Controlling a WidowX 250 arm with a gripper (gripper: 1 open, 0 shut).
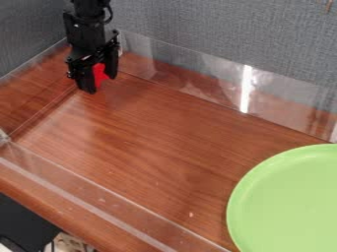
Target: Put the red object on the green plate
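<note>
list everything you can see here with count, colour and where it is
red object: one, red, far left corner area of the table, at the gripper, partly hidden by it
green plate: one, light green, right side, cut off by the picture edge
table: one, reddish brown wood
clear panels: at least two, transparent, along the table's edges
walls: two, grey, behind and left
gripper: one, black, over the table's far left
</note>
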